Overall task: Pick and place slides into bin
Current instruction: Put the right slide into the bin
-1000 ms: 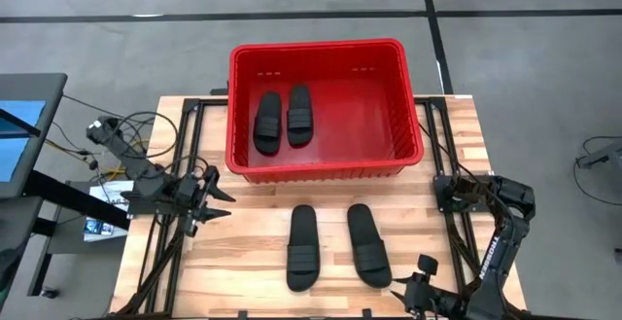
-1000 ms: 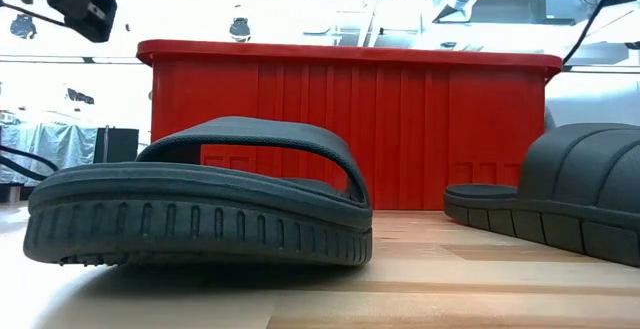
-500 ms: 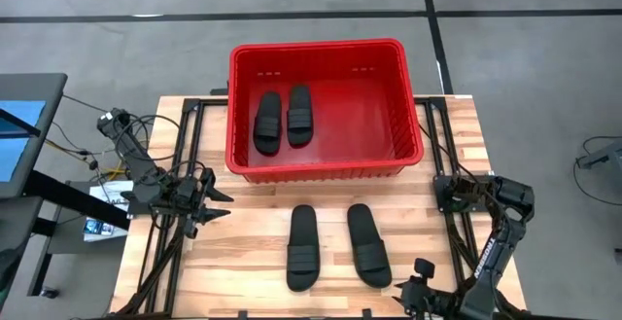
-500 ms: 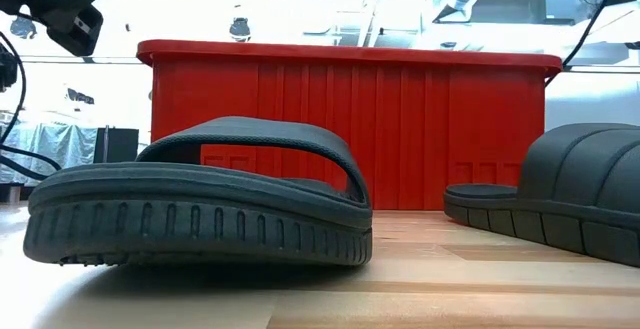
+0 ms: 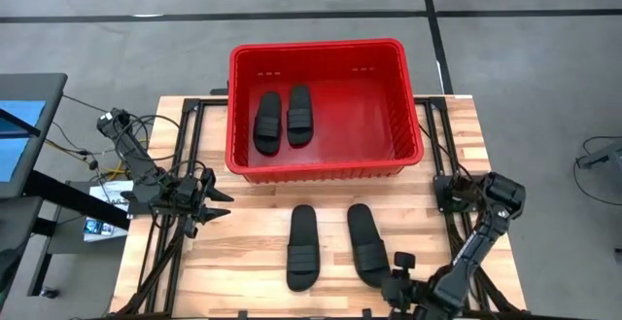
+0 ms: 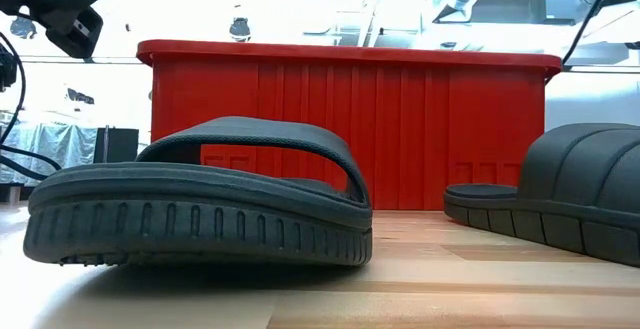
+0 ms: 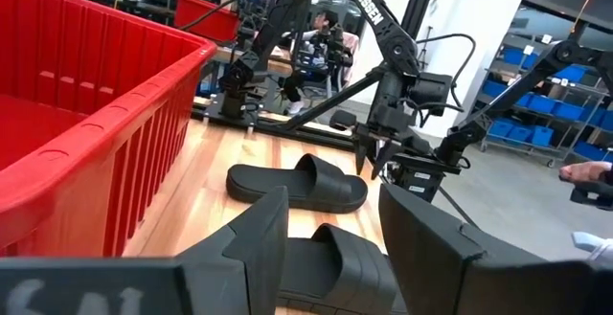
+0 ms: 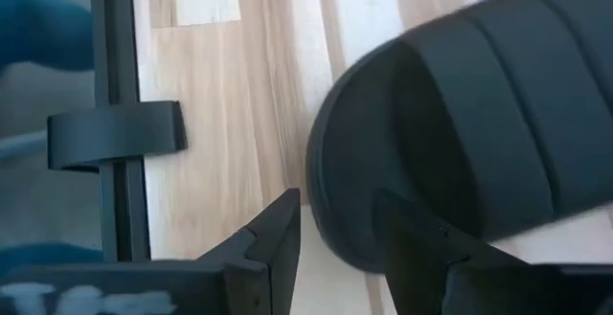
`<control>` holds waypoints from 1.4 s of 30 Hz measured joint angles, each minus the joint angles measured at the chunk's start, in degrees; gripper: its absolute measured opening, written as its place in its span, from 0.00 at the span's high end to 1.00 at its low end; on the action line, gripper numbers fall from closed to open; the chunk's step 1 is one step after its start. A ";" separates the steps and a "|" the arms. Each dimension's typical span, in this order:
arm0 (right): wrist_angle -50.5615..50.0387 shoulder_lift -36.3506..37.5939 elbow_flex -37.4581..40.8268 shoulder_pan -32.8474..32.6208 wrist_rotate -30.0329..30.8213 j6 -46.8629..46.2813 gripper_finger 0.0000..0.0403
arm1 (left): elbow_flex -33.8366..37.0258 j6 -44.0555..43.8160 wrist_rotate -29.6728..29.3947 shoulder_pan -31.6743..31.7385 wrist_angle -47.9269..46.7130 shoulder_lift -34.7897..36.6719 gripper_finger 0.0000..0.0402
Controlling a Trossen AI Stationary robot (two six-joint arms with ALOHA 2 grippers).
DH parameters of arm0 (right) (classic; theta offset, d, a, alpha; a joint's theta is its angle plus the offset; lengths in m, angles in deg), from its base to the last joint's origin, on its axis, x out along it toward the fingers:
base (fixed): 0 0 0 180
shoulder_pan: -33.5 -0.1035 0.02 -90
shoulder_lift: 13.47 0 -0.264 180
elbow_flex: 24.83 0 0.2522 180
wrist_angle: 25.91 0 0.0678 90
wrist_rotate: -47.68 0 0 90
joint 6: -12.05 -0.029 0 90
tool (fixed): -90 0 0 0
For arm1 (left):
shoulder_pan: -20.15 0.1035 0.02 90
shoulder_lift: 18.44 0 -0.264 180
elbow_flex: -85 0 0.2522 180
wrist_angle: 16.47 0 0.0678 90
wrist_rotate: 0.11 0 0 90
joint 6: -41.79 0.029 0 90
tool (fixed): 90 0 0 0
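Note:
The red bin (image 5: 321, 170) stands at the table's far middle. Two black slides (image 5: 267, 121) (image 5: 299, 116) lie side by side on its floor, toward its left. Two more slides rest sole-down on the wood in front of it, the left one (image 5: 302, 247) and the right one (image 5: 368, 244). My right gripper (image 5: 393, 273) hangs open, slanting down, just over the right slide's near end (image 8: 402, 152), with its fingers on either side of that rim. My left gripper (image 5: 225, 204) waits open at the table's left, pointing level toward the slides (image 7: 335, 267).
Black frame rails run along the table's left (image 5: 180, 164) and right (image 5: 442, 155) sides, and one rail with a bracket (image 8: 115, 133) lies beside the right slide. A monitor (image 5: 19, 135) and cables sit off the left edge. Bare wood lies between slides and bin.
My right gripper has come down almost straight at the right slide's near end, turning as it went. Its fingers have stayed open. The slides have not moved.

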 joint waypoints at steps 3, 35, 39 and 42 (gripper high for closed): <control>1.21 0.00 0.00 1.31 -1.43 3.11 0.70 | 0.00 -0.02 -0.02 0.00 -0.07 0.00 0.61; 2.06 -8.40 -0.57 3.54 -3.23 6.66 0.76 | 0.00 -9.05 3.43 0.01 -3.13 -0.03 0.61; 2.22 -7.12 -0.26 3.55 -3.96 6.38 0.92 | 0.00 -11.29 4.05 0.02 -3.44 -0.59 0.61; 2.59 -6.06 -0.08 3.65 -4.63 6.36 0.96 | 0.00 -11.92 4.05 0.02 -3.82 -0.84 0.61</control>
